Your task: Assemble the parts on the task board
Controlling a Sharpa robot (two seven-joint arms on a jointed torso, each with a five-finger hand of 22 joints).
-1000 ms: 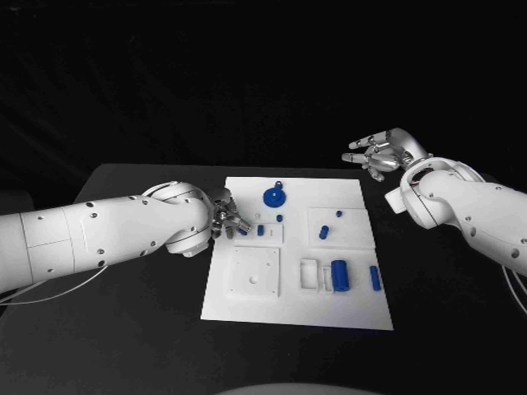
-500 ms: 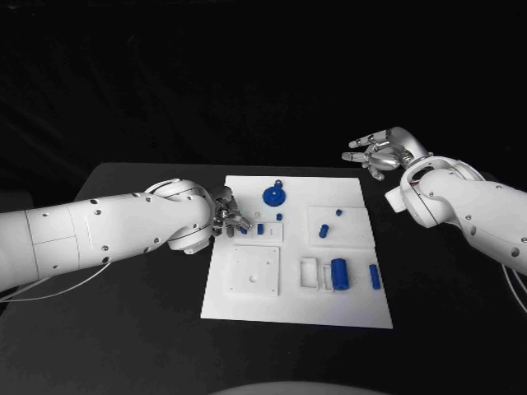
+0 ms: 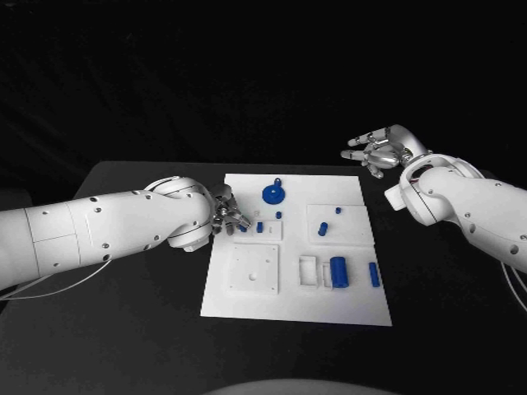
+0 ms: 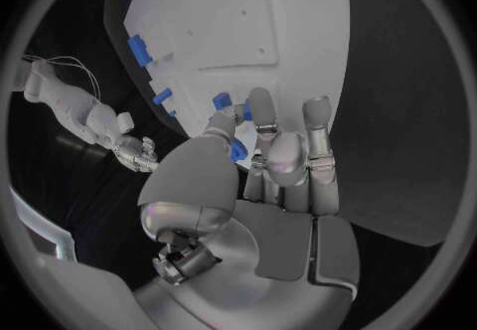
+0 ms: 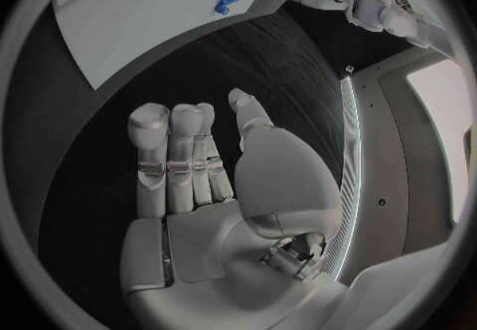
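Note:
The white task board [image 3: 276, 304] lies mid-table. My left hand [image 3: 228, 216] is at its left edge, beside a short blue peg [image 3: 260, 228]. In the left wrist view the left hand [image 4: 269, 163] has its thumb and a finger closed round a small blue part [image 4: 238, 153] just above the board [image 4: 269, 20]. My right hand [image 3: 382, 151] hovers past the board's far right corner with fingers apart and nothing in it; the right wrist view shows the right hand [image 5: 199, 163] with a bare palm. A round blue part [image 3: 274, 195] sits near the far edge.
A thick blue cylinder [image 3: 338, 271] and a slim peg [image 3: 374, 274] lie near the board's right side, with smaller blue pieces [image 3: 323, 230] in the middle. A raised square plate [image 3: 254, 267] with a hole sits on the board's left half. Black table surrounds the board.
My left hand has stayed still at the board's left edge. The right hand has stayed where it was.

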